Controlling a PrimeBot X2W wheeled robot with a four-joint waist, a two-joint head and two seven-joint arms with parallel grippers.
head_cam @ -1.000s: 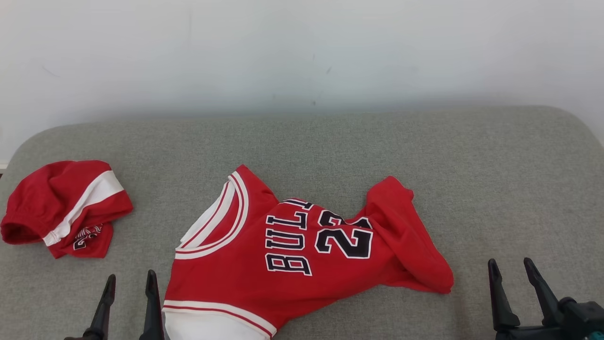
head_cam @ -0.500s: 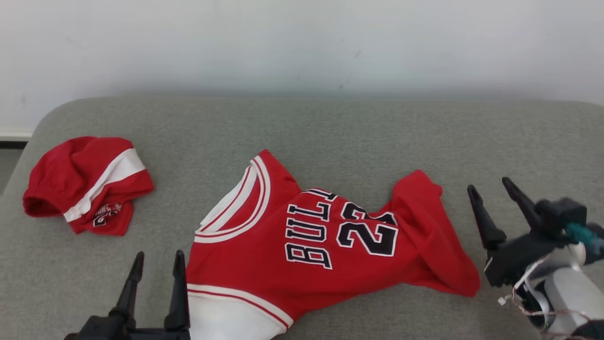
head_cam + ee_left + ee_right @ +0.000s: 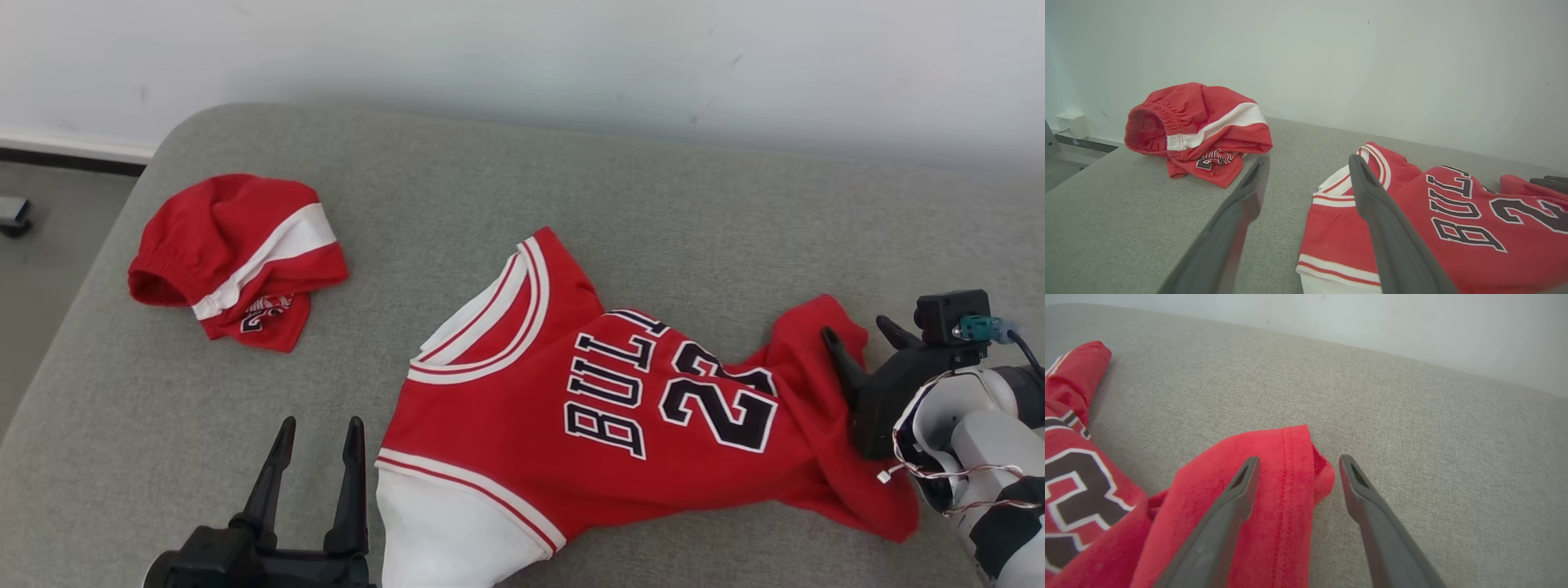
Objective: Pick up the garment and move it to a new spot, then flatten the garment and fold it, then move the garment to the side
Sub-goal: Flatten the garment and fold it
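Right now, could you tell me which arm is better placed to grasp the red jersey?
Right: the right gripper, open, straddles a hemmed corner of the jersey; the left gripper, also open, hovers beside it over grey cushion.

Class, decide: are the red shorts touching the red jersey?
Apart. The head view shows bare grey cushion between the shorts and the jersey; the left wrist view shows the same gap.

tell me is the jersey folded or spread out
Spread but rumpled: the jersey lies open, lettering showing, one end bunched by the right gripper.
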